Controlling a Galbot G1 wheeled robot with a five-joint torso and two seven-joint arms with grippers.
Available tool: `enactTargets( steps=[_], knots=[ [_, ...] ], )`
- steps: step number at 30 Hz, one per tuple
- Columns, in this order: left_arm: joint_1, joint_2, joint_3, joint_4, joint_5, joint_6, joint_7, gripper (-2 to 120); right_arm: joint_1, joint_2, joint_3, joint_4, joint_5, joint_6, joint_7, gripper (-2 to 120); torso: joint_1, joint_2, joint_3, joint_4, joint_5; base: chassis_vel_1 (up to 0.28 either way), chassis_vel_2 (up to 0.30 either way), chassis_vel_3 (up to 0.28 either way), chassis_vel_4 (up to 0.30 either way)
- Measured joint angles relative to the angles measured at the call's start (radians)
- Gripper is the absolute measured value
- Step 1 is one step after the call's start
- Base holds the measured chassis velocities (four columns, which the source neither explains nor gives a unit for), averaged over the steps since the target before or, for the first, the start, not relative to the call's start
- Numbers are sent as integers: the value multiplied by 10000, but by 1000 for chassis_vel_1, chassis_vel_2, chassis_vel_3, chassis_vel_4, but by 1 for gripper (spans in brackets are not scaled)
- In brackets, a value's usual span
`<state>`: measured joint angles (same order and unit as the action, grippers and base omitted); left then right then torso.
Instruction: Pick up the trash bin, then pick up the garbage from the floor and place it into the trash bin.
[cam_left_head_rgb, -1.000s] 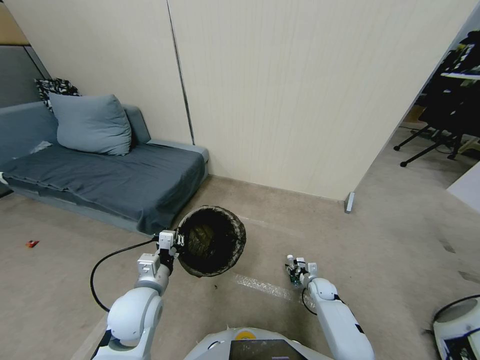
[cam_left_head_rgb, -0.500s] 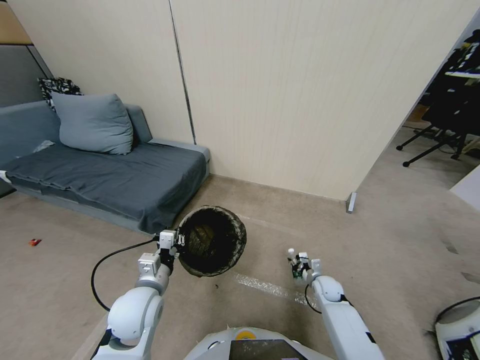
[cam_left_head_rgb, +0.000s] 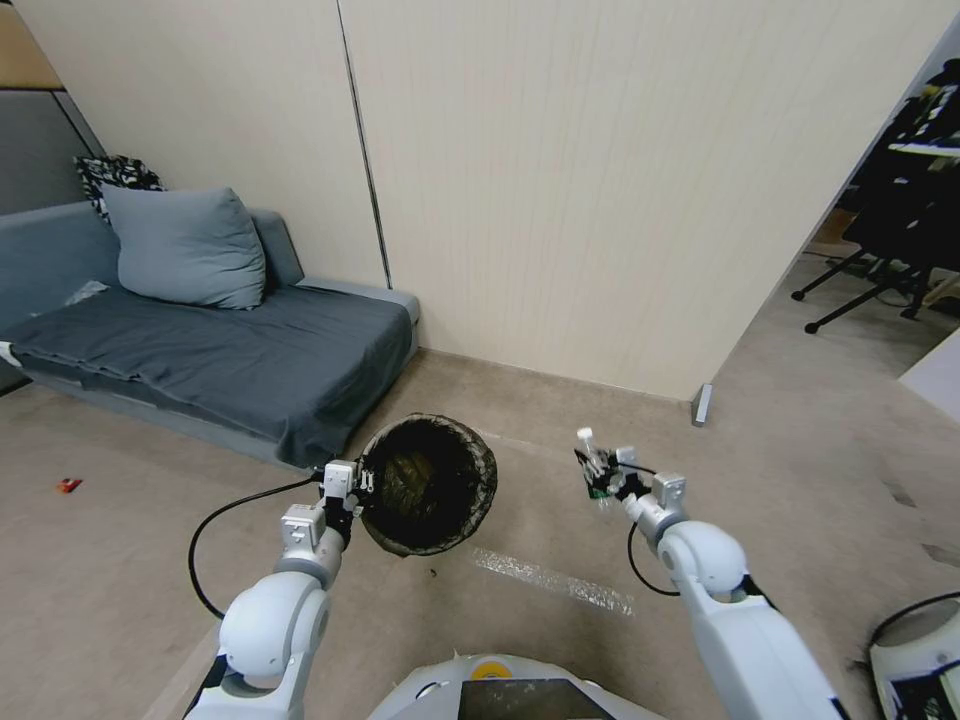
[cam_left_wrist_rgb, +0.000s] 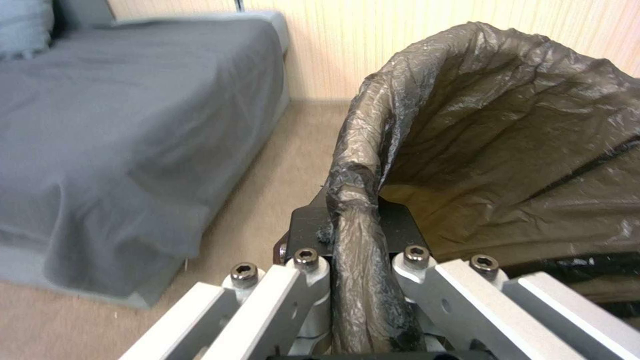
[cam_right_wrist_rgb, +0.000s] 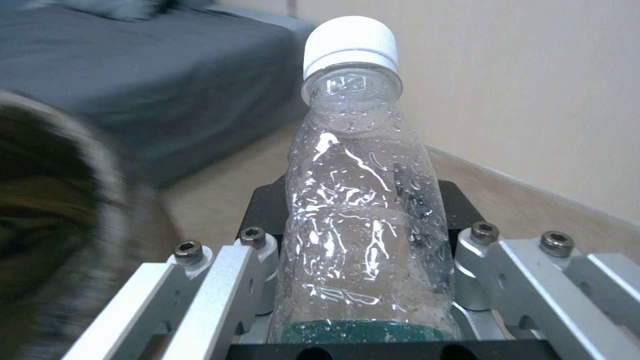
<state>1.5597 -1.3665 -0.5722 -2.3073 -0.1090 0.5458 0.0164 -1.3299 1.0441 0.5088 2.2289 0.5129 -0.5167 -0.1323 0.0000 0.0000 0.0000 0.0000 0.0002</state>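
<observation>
Over the beige floor (cam_left_head_rgb: 130, 600), the left gripper (cam_left_wrist_rgb: 357, 240) reaches forward, fingers clamped on the crinkled dark-lined rim of the round trash bin (cam_left_head_rgb: 428, 484), held aloft near the grey sofa (cam_left_head_rgb: 200, 350). Just right of it, open floor between, the right gripper (cam_right_wrist_rgb: 363, 250) angles inward, fingers closed round a clear plastic bottle (cam_right_wrist_rgb: 357, 210), white-capped, droplet-speckled.

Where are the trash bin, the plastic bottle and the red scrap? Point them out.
trash bin (cam_left_head_rgb: 488, 470): head view, liner-covered rim.
plastic bottle (cam_right_wrist_rgb: 357, 200): right wrist view, clear body.
red scrap (cam_left_head_rgb: 67, 485): head view, its middle, on the floor.
</observation>
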Motion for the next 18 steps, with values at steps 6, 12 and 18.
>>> enactTargets(
  steps=[6,12,18],
  knots=[
    [-25,37,105,-2,42,316,-29,5,1196,-563,-1391,413,701,-272,378,32,0,0,0,0,-2,0,0,0,0],
    [-78,38,199,0,53,622,-113,5,3006,-638,-3827,421,1260,-511,740,32,0,0,0,2,-3,0,0,0,0],
    [-133,68,243,22,51,861,-139,5,3900,-638,-4994,420,1894,-686,1049,31,0,0,0,1,-3,0,0,0,0]
  ],
)
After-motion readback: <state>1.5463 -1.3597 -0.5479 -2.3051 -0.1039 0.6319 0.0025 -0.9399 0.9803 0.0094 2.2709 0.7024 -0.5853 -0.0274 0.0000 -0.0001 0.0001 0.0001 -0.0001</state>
